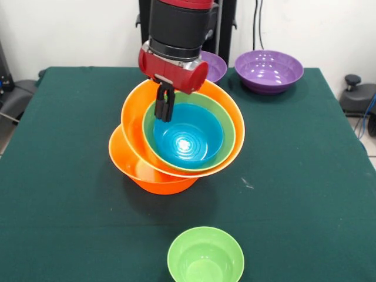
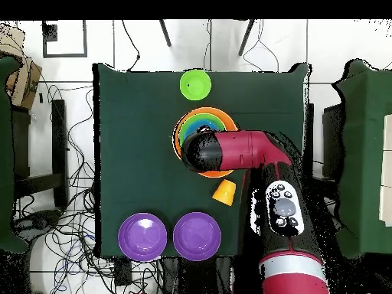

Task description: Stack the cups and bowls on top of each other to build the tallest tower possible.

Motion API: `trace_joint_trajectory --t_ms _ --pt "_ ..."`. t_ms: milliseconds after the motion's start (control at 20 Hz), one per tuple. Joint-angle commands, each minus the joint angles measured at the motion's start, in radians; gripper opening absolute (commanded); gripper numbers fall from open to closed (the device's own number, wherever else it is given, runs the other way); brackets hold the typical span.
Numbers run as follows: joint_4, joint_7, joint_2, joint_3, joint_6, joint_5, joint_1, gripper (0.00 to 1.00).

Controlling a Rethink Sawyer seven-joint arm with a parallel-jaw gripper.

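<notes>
gripper (image 1: 165,111) closed on blue bowl (image 1: 189,138) rim | tower (image 1: 176,138) leans | risk: release jolt topples tilted upper orange bowl (image 1: 132,120)

Glossy orange plastic bowls (image 1: 154,176), two nested, carry a medium green plastic bowl (image 1: 226,124) and a bright blue plastic bowl (image 1: 191,138) marked with concentric rings. A lime-green small plastic bowl (image 1: 205,257) and two purple wide plastic bowls (image 1: 269,71) rest on the dark green tablecloth (image 1: 305,194). An orange plastic cup (image 2: 224,193) shows overhead beside the red-and-black robot arm (image 1: 176,41).

bowls nested in tower (image 1: 176,141), lone bowl (image 1: 205,257) in front
</notes>
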Motion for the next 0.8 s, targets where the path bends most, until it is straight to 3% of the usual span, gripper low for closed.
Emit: trace_joint_trajectory --t_ms 50,450,800 --pt "0.056 -0.107 0.058 0.056 -0.025 -0.087 0.029 0.0" --pt "0.042 -0.083 0.097 0.047 -0.065 -0.09 0.04 0.0" --pt "0.024 -0.136 0.107 0.068 -0.05 -0.092 0.007 0.0"
